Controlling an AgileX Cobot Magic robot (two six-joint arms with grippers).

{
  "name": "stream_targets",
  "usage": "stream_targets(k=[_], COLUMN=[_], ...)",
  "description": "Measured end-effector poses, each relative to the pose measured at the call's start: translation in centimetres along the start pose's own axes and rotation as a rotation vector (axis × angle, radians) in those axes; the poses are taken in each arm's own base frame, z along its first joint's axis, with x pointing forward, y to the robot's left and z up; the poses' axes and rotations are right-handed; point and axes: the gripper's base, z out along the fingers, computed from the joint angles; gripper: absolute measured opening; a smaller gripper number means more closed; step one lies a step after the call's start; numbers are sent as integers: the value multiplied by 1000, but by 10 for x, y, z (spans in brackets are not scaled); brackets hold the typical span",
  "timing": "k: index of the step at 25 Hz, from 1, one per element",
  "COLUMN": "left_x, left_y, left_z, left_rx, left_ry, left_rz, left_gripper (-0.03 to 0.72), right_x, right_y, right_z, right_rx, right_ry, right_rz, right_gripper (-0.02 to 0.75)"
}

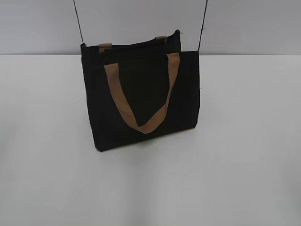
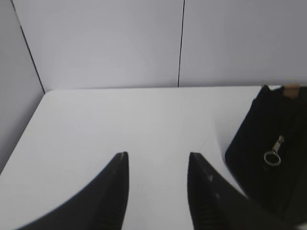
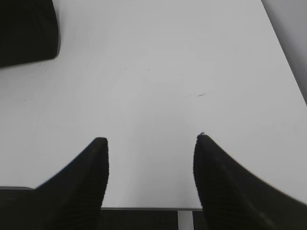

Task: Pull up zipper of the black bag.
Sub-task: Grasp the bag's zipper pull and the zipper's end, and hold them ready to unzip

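The black bag [image 1: 141, 99] stands upright on the white table, with two thin black seams in the wall behind it. Its tan handle [image 1: 141, 94] hangs down the front face. The zipper runs along the top edge [image 1: 136, 46]. In the left wrist view the bag's end [image 2: 268, 153] shows at the right with a silvery pull tab and ring [image 2: 273, 152] hanging on it. My left gripper [image 2: 157, 155] is open and empty, left of the bag. My right gripper [image 3: 151, 139] is open and empty over the table's front edge; a corner of the bag [image 3: 26, 31] shows at top left. Neither gripper shows in the exterior view.
The white table [image 1: 244, 141] runs wide around the bag. Pale walls stand behind it [image 2: 120, 43], with a side wall at the left [image 2: 14, 86]. The table's near edge [image 3: 144, 208] is under my right gripper.
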Motion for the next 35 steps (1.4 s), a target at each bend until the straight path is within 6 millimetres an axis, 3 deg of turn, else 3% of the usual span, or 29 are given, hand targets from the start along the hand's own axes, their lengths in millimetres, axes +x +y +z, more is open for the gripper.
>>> stream_targets(k=[5,10,18,25,35], left_x=[-7,28,76,129,176], left_y=[2,3,-32,-48,-71], left_z=[58,124,190,226,242], left_rx=[-12,-31,59,140,369], left_ry=[-92,-41,9,66,8], left_rz=[-3,-86,-70,-109,-35], left_gripper=[305,300,298,298,298], right_x=[0,0,0,0,0], right_y=[0,0,0,0,0], right_z=[0,0,0,0,0], right_rx=[0,0,0,0,0], right_ry=[0,0,0,0,0], right_rz=[0,0,0,0,0], right_gripper=[438,438,436,434,432])
